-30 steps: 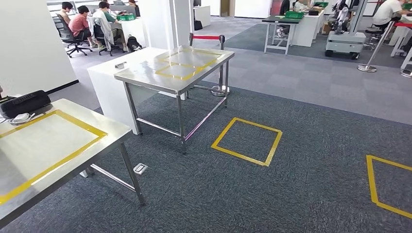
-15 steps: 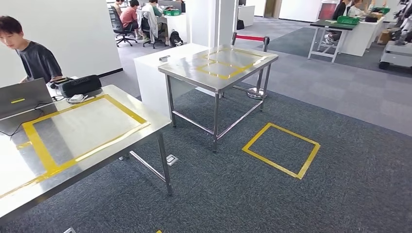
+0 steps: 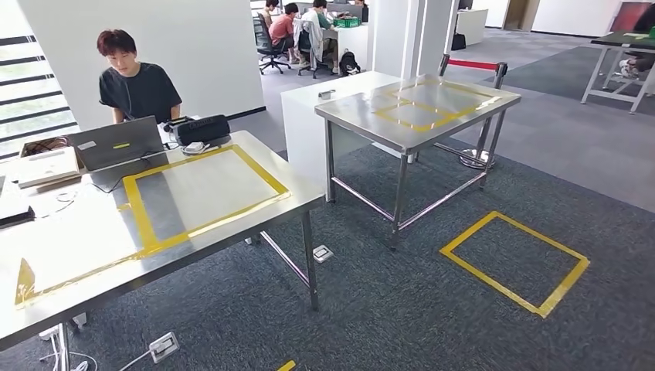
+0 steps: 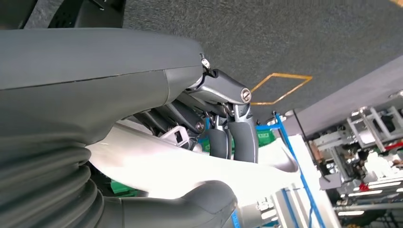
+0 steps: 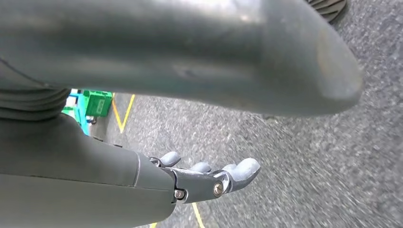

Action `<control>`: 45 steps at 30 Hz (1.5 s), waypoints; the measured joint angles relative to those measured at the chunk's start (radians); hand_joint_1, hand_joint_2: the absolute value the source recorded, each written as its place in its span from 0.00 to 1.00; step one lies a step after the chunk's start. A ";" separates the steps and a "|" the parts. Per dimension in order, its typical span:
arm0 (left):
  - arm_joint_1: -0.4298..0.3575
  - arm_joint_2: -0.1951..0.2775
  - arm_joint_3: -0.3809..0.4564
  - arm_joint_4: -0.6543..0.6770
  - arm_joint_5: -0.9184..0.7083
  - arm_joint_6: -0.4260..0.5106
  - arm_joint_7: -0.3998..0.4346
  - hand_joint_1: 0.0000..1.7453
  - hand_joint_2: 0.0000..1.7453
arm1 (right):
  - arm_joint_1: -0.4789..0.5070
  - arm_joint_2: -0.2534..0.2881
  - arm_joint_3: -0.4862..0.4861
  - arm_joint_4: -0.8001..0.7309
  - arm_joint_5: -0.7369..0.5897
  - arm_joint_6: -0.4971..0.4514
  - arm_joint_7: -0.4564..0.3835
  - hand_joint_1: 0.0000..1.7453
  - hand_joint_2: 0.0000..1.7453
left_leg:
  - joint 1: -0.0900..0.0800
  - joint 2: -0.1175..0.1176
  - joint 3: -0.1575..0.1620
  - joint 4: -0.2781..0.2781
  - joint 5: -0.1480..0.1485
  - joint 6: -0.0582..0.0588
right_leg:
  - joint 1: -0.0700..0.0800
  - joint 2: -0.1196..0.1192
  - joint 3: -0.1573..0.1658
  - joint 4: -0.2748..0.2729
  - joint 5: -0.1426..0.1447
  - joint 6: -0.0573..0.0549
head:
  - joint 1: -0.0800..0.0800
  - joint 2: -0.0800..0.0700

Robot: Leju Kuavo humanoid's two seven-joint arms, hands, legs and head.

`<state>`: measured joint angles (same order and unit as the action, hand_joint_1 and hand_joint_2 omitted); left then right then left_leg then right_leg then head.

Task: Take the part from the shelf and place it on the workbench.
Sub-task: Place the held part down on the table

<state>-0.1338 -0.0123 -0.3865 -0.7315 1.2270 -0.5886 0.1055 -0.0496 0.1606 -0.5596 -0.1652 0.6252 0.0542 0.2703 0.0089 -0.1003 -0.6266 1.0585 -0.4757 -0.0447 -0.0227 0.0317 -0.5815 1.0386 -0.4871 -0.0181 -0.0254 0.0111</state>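
A: What is the left hand [image 4: 209, 142] holding?
B: Its fingers and thumb are gripping a white curved part [image 4: 190, 166], whose far end is in view.
A: And the right hand [image 5: 209, 178]?
B: It is hanging over carpet, fingers apart, carrying nothing.
A: Where is the table [image 3: 85, 247]?
B: Nearby, its near edge cut off; a person [image 3: 135, 85] is sitting behind a laptop [image 3: 112, 143].

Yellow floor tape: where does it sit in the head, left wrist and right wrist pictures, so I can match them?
Head view: a yellow tape square on the floor, right of the two steel tables.
Left wrist view: a tape outline beyond the white part held by the left hand.
Right wrist view: a tape strip; whether it belongs to the same square, I cannot tell.
Shared landmark: the dark grey carpet.
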 joint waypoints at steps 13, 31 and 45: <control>0.007 -0.001 0.004 -0.006 -0.002 0.001 0.002 1.00 1.00 | 0.002 0.002 -0.004 0.000 0.000 0.000 -0.003 0.00 0.00 | -0.023 0.151 0.044 -0.034 0.002 0.035 | 0.020 -0.157 0.024 -0.004 -0.017 0.006 | -0.013 0.000; 0.019 -0.010 0.031 -0.018 -0.002 0.001 0.038 1.00 1.00 | 0.004 0.006 -0.008 0.000 0.001 0.000 0.000 0.00 0.00 | 0.000 0.003 0.003 0.008 -0.007 0.000 | -0.001 -0.004 0.006 0.008 -0.010 0.002 | -0.002 0.000; 0.001 -0.033 0.054 -0.018 -0.033 0.008 0.064 1.00 1.00 | -0.002 0.012 -0.039 0.000 -0.029 -0.039 -0.001 0.00 0.00 | -0.015 0.115 0.047 -0.028 0.002 0.020 | 0.019 -0.102 0.014 0.006 -0.019 -0.004 | -0.009 0.000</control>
<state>-0.1325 -0.0452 -0.3327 -0.7496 1.1936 -0.5805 0.1697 -0.0515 0.1731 -0.5983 -0.1652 0.5959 0.0150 0.2689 -0.0066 0.0150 -0.5798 1.0303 -0.4738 -0.0247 -0.0035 -0.0702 -0.5678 1.0443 -0.5056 -0.0217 -0.0344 0.0111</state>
